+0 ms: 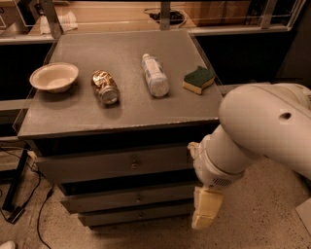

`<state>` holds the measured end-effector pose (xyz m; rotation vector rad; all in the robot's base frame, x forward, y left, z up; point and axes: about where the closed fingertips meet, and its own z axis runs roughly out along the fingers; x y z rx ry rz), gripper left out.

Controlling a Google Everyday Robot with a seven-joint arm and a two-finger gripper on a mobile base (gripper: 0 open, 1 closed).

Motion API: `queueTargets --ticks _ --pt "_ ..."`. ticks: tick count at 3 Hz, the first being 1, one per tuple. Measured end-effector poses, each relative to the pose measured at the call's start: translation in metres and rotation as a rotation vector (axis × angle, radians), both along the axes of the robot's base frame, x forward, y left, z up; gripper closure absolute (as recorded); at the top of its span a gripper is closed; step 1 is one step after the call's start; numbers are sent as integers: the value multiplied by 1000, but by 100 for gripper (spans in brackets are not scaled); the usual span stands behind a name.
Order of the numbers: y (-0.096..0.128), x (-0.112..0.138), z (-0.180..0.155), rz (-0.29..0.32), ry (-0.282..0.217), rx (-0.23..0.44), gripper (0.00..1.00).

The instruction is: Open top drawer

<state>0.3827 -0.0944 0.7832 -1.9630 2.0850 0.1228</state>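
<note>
Top drawer (pixel 97 168) is shut, so nothing's done yet. Our gripper (pixel 203 216) hangs low; knob (pixel 135 163) is up-left of it, well apart. Gripper's open. Left: reach, grip, pull.

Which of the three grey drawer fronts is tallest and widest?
The top drawer, just under the tabletop; the middle drawer and bottom drawer are slimmer, narrower. The gripper hangs by their right ends.

Place: lab or workshop.
Evidence: speckled hard floor (pixel 265 216), loose black cables (pixel 41 216), metal-framed bench (pixel 165 12) behind the grey surface (pixel 121 109).
End effector (pixel 202 220): low, near the floor, below the surface's right edge.
</note>
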Motion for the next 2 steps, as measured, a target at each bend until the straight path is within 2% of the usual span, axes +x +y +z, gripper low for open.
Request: queueTargets --ticks 2 --pt "24 42 -26 27 -40 -28 0"
